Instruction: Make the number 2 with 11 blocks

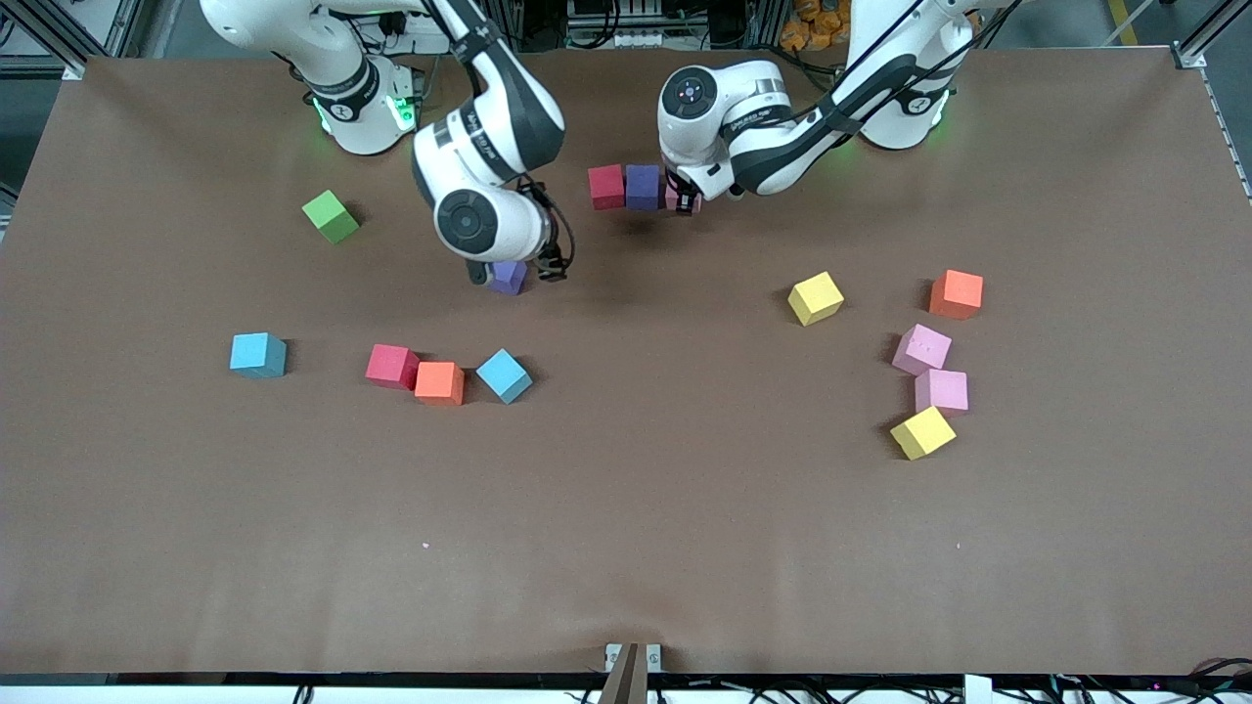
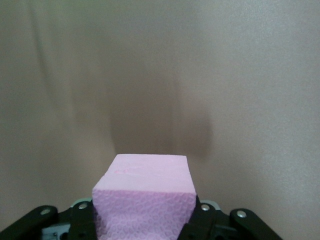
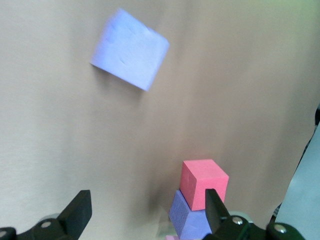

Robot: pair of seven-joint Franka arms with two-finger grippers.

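Note:
A red block [image 1: 606,186] and a purple block [image 1: 643,186] stand side by side near the robots' bases. My left gripper [image 1: 685,198] is shut on a pink block [image 2: 147,190], which it holds at the purple block's free end, in line with the row. My right gripper [image 1: 514,271] hangs open and empty over a loose purple block [image 1: 509,283]. That block [image 3: 130,50] lies apart from the open fingers [image 3: 77,210] in the right wrist view. The same view shows the red block [image 3: 202,182] and the row's purple block [image 3: 192,217].
A lime-green cube [image 1: 331,216] lies toward the right arm's end. Nearer the camera sit a light blue [image 1: 258,355], red [image 1: 392,366], orange [image 1: 439,382] and blue block [image 1: 504,375]. Toward the left arm's end lie two yellow [image 1: 815,298], one orange [image 1: 957,294] and two pink blocks [image 1: 920,349].

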